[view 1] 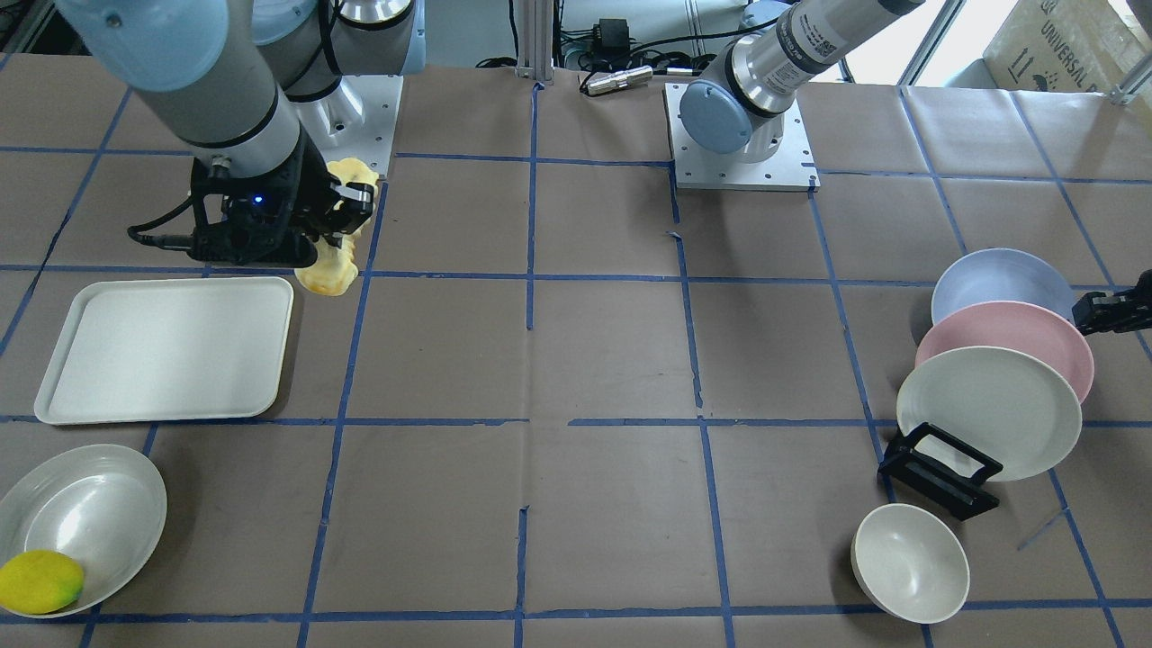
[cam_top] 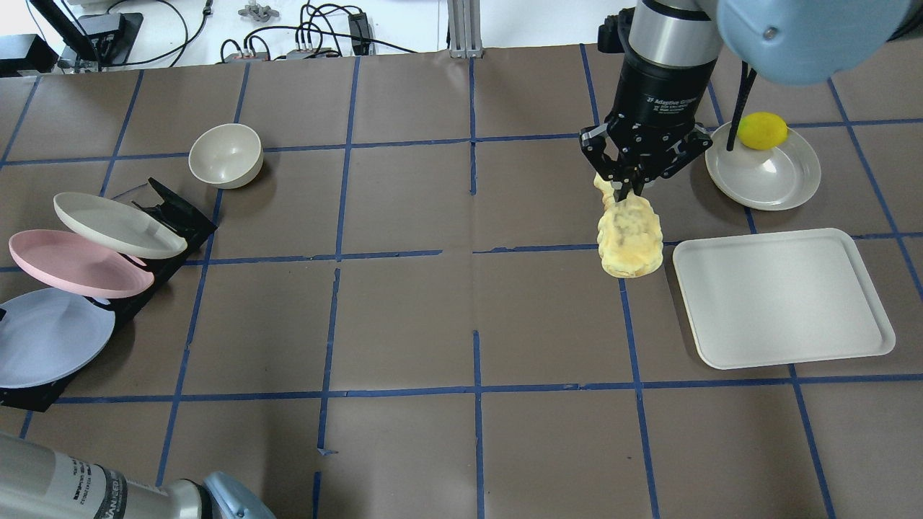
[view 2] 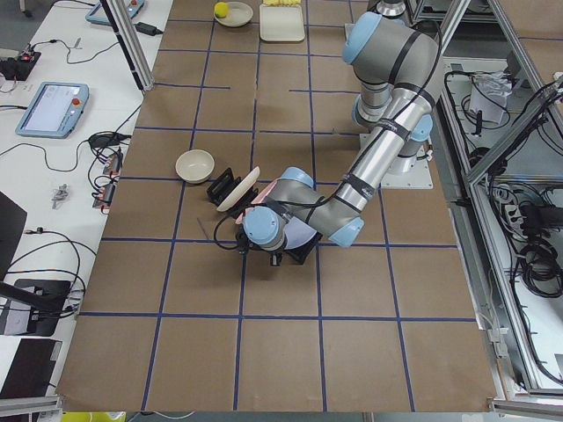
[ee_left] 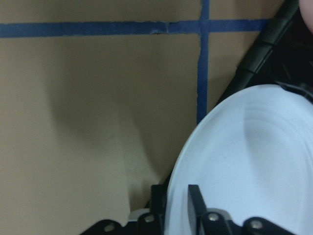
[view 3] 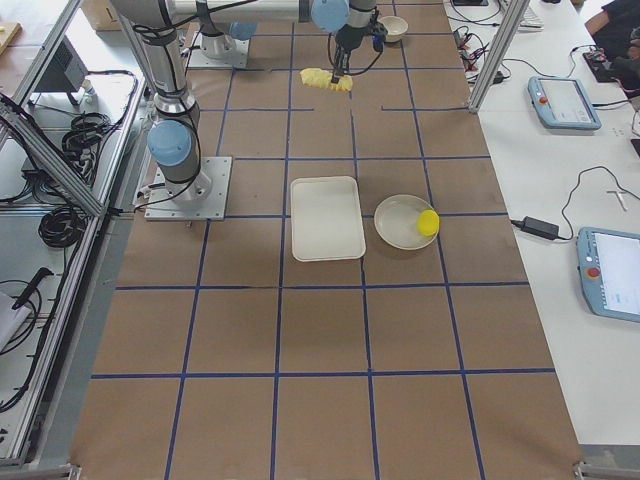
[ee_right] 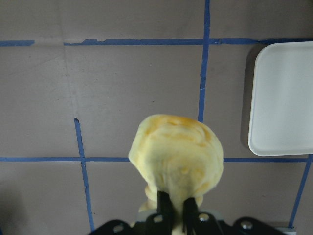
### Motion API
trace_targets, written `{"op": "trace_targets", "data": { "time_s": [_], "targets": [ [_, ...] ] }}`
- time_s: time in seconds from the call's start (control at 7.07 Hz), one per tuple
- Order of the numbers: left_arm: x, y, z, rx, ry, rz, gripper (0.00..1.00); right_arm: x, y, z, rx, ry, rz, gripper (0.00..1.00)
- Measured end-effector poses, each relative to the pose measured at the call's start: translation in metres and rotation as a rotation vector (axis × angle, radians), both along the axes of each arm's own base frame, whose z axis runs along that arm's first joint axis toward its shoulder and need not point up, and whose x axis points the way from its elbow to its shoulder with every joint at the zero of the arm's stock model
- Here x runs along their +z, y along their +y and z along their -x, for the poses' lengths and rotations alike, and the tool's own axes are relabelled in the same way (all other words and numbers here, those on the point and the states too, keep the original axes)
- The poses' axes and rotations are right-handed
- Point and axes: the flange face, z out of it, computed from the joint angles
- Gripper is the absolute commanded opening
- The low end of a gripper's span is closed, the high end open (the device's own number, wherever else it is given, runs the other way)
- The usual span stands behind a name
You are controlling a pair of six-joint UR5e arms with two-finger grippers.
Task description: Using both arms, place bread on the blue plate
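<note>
**Loaf in the air, plate across the table**

My right gripper (cam_top: 629, 189) is clamped on the middle of the bread (cam_top: 629, 238). The loaf is held roughly level in the jaws, seemingly clear of the table, just off the 9 o'clock edge of the white tray (cam_top: 782, 299) in the overhead view. The blue plate (cam_top: 43, 346) leans in the black rack (cam_top: 177, 213), well apart at about 9 o'clock from the loaf. My left gripper (ee_left: 176, 193), the nearer one, is pinched on its rim. I judge the plate must come out and lie flat before the loaf can go along it.
</note>
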Motion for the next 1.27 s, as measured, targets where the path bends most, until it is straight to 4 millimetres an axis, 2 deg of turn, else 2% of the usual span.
{"op": "trace_targets", "data": {
  "time_s": [0.28,0.57,0.85,1.13,1.27],
  "targets": [
    [0.012,-0.001,0.001,-0.002,-0.008,0.003,0.15,0.001,-0.002,-0.004,0.001,-0.018,-0.004,0.11],
    [0.043,0.003,0.004,-0.008,-0.013,-0.016,0.15,0.001,-0.004,-0.001,0.003,-0.024,-0.004,0.14],
    [0.103,0.023,0.026,-0.012,-0.030,-0.037,0.15,0.003,-0.004,-0.002,0.002,-0.036,-0.001,0.17],
    [0.165,0.054,0.067,0.004,-0.022,-0.057,0.15,0.001,-0.004,-0.002,0.002,-0.041,-0.007,0.17],
    [0.189,0.067,0.090,0.039,-0.012,-0.078,0.15,-0.003,-0.006,0.003,0.001,-0.042,-0.014,0.17]
  ]
}}
